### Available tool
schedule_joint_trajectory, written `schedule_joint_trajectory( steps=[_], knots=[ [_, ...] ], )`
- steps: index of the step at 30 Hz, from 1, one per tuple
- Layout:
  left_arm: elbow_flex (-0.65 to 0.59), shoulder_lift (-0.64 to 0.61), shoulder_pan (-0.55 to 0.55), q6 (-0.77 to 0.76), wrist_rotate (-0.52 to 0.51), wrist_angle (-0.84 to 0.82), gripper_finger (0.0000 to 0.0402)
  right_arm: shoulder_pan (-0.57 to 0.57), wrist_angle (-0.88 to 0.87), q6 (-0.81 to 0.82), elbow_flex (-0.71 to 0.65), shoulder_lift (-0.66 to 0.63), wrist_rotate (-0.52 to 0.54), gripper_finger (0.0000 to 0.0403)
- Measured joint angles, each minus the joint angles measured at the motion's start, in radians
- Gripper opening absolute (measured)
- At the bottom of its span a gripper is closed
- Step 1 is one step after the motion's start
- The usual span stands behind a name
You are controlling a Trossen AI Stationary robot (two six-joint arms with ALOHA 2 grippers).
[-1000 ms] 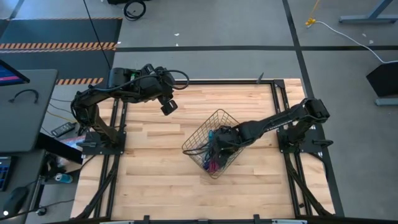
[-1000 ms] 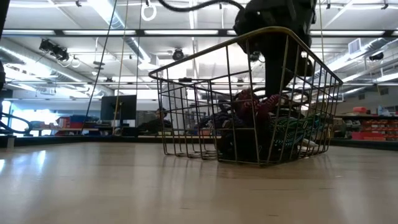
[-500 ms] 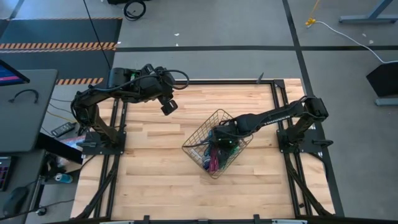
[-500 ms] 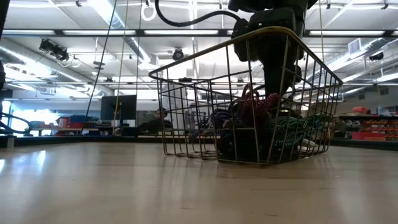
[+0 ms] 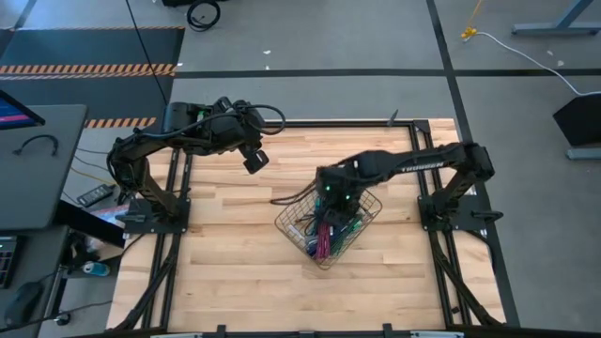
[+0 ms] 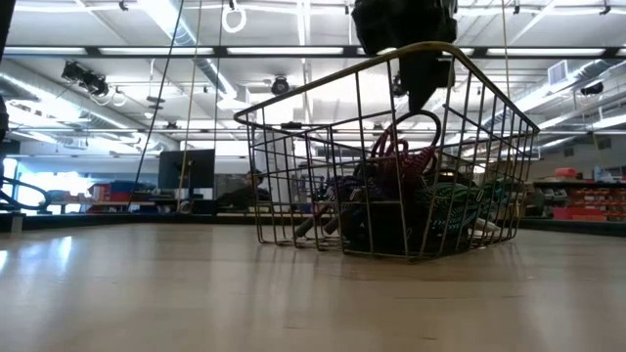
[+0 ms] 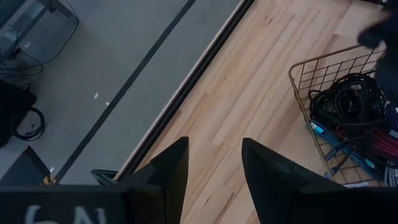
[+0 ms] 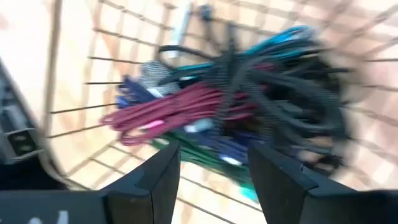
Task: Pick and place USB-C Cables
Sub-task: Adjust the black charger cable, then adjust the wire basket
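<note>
Several USB-C cables (image 5: 324,235), black, magenta, teal, green and blue, lie tangled in a wire basket (image 5: 282,223) on the wooden table. A magenta cable loop (image 6: 403,137) stands up out of the pile. My right gripper (image 5: 335,195) hangs over the basket's far part, just above the rim, pointing down. It is open, and its wrist view shows the cables (image 8: 249,81) beyond the empty gap (image 8: 214,177). My left gripper (image 5: 254,161) waits high over the table's far left, open and empty (image 7: 214,165).
The basket (image 6: 323,83) stands right of the table's middle, and the left wrist view also shows its rim (image 7: 298,68). Bare wood lies to its left and near side. Black frame rails (image 5: 413,150) and both arm bases border the table.
My right gripper has risen out of the basket, from down among the cables to above the rim, and has shifted toward the table's far edge while turning. The magenta loop has been drawn up and now stands higher in the pile. The basket has stayed put.
</note>
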Motion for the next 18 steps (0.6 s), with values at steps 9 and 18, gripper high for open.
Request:
schedule_joint_trajectory(
  steps=[9, 18],
  knots=[
    [0.0, 0.0, 0.0, 0.0, 0.0, 0.0, 0.0156, -0.076, -0.275, -0.152, 0.161, -0.002, 0.263, 0.0192],
    [0.0, 0.0, 0.0, 0.0, 0.0, 0.0, 0.0156, -0.175, -0.298, -0.181, 0.059, -0.002, 0.237, 0.0192]
  ],
)
